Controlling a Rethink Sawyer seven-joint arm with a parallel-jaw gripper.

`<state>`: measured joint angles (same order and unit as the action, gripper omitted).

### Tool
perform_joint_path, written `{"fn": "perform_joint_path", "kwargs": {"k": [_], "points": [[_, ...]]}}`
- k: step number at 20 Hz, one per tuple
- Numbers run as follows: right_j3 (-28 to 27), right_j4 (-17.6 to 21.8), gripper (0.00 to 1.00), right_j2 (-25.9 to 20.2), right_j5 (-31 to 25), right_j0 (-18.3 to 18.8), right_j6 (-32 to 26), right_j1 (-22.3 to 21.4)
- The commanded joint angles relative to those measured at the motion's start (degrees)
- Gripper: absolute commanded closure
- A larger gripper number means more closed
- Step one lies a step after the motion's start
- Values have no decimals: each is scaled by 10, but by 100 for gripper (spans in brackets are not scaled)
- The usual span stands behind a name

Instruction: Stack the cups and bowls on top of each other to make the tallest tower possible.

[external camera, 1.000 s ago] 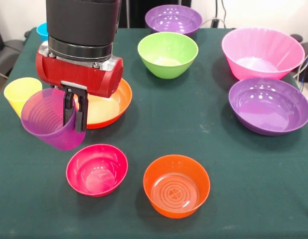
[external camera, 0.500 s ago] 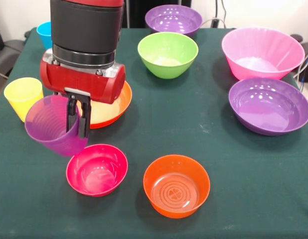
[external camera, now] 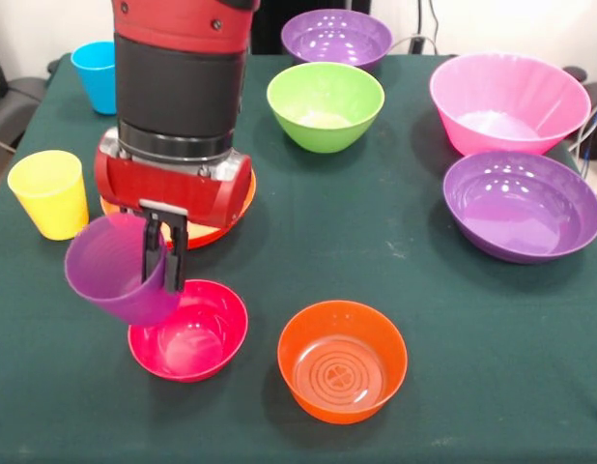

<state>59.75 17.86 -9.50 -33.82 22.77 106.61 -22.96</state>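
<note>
My gripper (external camera: 163, 266) is shut on the rim of the purple cup (external camera: 115, 271), which hangs tilted with its mouth toward the camera. The cup's base sits just over the left edge of the small red bowl (external camera: 194, 333). A small orange bowl (external camera: 342, 361) stands to the right of the red one. The wide orange bowl (external camera: 233, 205) lies mostly hidden behind my wrist. Left of it stands the yellow cup (external camera: 49, 191), and the blue cup (external camera: 96, 75) is at the far left. No stack shows on the table.
A lime green bowl (external camera: 325, 104) and a purple bowl (external camera: 335, 39) stand at the far side. A big pink bowl (external camera: 508, 101) and another purple bowl (external camera: 522, 205) stand at the right. Dark green cloth (external camera: 376, 242) covers the table.
My gripper has carried the purple cup down and to the right, from beside the yellow cup to the left edge of the small red bowl. The blue cup has come into fuller view.
</note>
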Motion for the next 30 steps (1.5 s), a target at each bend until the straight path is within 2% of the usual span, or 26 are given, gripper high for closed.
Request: {"fn": "perform_joint_path", "kwargs": {"k": [1, 17, 30], "points": [[49, 70, 100, -34, 27, -19, -89, 40], [49, 87, 100, -13, 65, -38, -31, 56], [36, 88, 100, -20, 70, -30, -49, 67]]}}
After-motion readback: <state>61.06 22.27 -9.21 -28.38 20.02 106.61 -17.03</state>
